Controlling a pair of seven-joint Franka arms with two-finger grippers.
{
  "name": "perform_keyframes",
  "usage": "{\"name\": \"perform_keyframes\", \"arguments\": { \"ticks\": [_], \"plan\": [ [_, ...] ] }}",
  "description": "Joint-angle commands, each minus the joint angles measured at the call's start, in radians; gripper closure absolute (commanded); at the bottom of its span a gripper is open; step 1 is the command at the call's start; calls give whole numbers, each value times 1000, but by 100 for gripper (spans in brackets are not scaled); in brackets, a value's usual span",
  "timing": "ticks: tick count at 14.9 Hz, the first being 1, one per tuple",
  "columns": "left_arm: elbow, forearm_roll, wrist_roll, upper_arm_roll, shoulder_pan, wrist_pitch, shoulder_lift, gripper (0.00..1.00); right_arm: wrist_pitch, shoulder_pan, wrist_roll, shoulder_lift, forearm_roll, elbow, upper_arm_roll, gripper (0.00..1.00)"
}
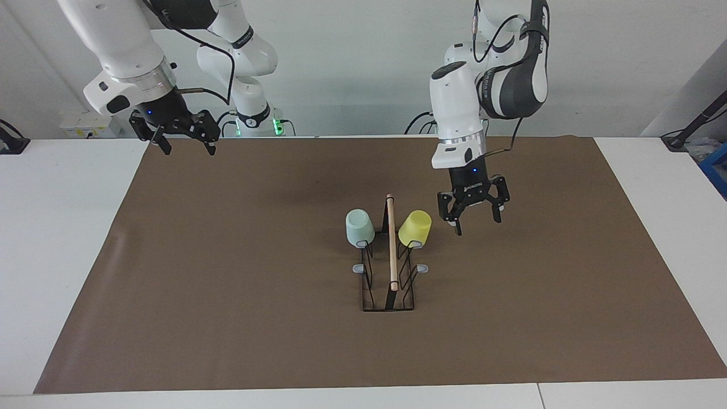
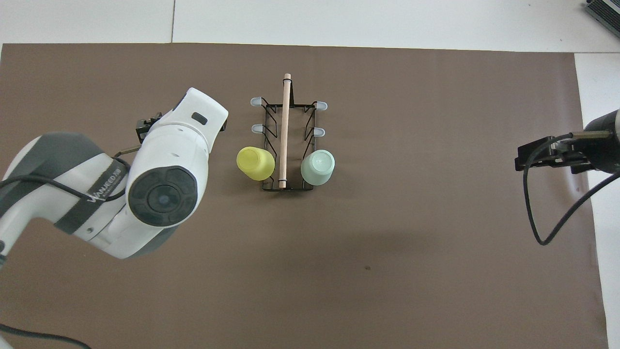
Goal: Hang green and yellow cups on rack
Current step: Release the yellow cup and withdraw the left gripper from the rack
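Observation:
The rack [image 1: 391, 267] stands on the middle of the brown mat, and its wooden rod shows in the overhead view [image 2: 285, 126]. The mint green cup [image 1: 359, 227] hangs upside down on a prong on the side toward the right arm's end; it also shows from above [image 2: 317, 166]. The yellow cup [image 1: 415, 228] hangs on a prong on the side toward the left arm's end [image 2: 255, 163]. My left gripper [image 1: 477, 225] is open and empty, in the air over the mat beside the yellow cup, apart from it. My right gripper [image 1: 189, 151] is open and empty, high over the mat's corner at the right arm's end.
The brown mat [image 1: 227, 284] covers most of the white table [image 1: 62, 227]. Several grey-tipped prongs are free, such as one on the yellow cup's side [image 2: 256, 128] and one on the green cup's side [image 2: 318, 131]. In the overhead view the left arm's body [image 2: 160, 194] covers the mat beside the rack.

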Motion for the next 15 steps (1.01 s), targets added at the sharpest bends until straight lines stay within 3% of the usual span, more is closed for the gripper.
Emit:
{"name": "perform_keyframes", "arguments": {
  "ticks": [1,3,6,9,15],
  "plan": [
    [-14,-221,316,85,-11,-2,-61,0,39,-25,-4,-33,15,-74,6,0],
    [-14,-370,496,133,-10,-15,-84,0,96,-32,-41,-37,-7,-93,6,0],
    [-9,-533,682,208,-11,-141,-130,0,76,-21,-38,-17,-97,-82,7,0],
    [105,-682,844,265,-8,-346,-128,0,61,-27,-37,-10,-80,-67,9,0],
    [329,-692,937,319,4,-645,-64,0,62,-29,-46,-16,-77,-76,9,0]
  ]
}}
